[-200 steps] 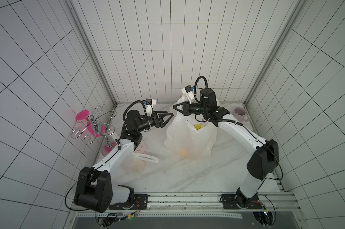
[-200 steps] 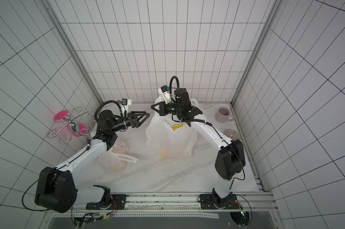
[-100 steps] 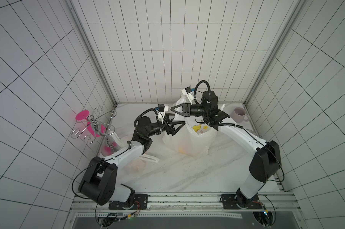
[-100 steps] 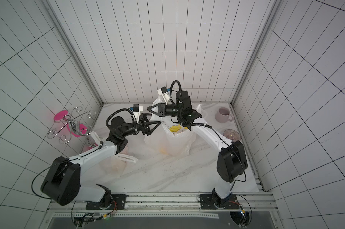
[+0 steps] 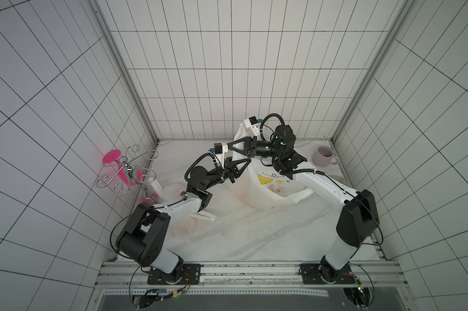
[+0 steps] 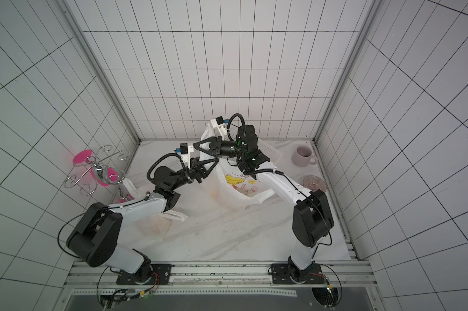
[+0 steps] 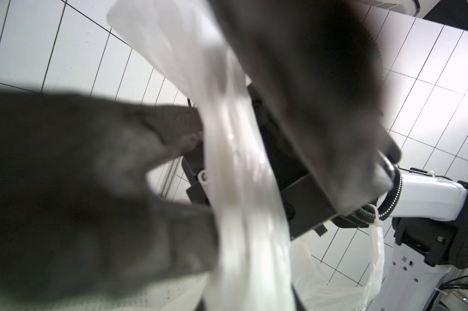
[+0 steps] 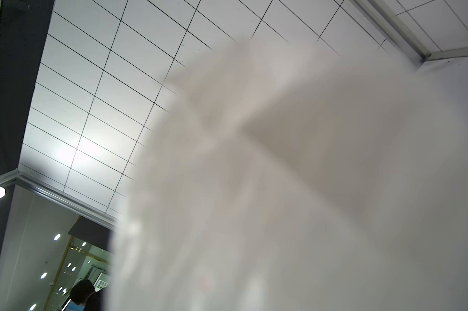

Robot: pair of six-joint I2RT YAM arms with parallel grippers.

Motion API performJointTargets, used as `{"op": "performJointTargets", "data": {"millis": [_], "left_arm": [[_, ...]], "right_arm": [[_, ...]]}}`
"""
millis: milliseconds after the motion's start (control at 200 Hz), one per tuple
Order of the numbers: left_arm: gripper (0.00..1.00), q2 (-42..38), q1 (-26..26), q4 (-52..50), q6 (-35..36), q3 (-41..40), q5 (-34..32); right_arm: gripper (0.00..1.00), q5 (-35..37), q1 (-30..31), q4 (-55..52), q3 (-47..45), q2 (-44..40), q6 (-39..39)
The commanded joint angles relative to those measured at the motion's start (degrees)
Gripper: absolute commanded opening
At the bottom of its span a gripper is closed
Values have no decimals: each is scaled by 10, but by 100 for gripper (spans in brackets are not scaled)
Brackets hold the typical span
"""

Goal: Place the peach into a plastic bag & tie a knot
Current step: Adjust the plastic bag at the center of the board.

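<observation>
Left jaws: closing around a handle strip of the plastic bag, probably to be drawn into the knot.
Right jaws: at the bag's far top; apart or together cannot be told.
Peach: dimly seen low inside the bag.
Change: left jaws were earlier held wide, left of the bag.

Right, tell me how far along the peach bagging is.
Done: an orange shape, likely the peach, sits inside the plastic bag. In hand: the left gripper is closing on a bag handle; the right gripper is up against bag plastic too, grip unclear. Left: no knot shows, so the tying.
</observation>
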Motion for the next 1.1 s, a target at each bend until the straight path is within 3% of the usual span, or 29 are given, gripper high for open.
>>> {"op": "performJointTargets", "data": {"millis": [0,210,335,530,805,950,1015,1094], "left_arm": [[0,-18,-2,-42,16,-9,-29],[0,-87,-3,-209,71,-37,-96],[0,-108,-3,-260,97,-37,-102],[0,-102,-4,-244,103,-40,-90],[0,-99,-4,-223,110,-45,-56],[0,-98,-13,-212,114,-49,-53],[0,-95,-15,-215,117,-47,-51],[0,-97,-15,-225,121,-46,-55]], "right_arm": [[37,4,-13,-64,-11,-16,-18],[61,143,-28,-462,84,-62,-296],[67,206,-22,-565,123,-65,-363],[71,226,10,-588,164,-55,-362],[72,178,13,-518,207,-13,-285],[71,191,14,-548,288,42,-270],[66,193,18,-566,320,66,-275],[50,201,20,-569,334,76,-276]]}}
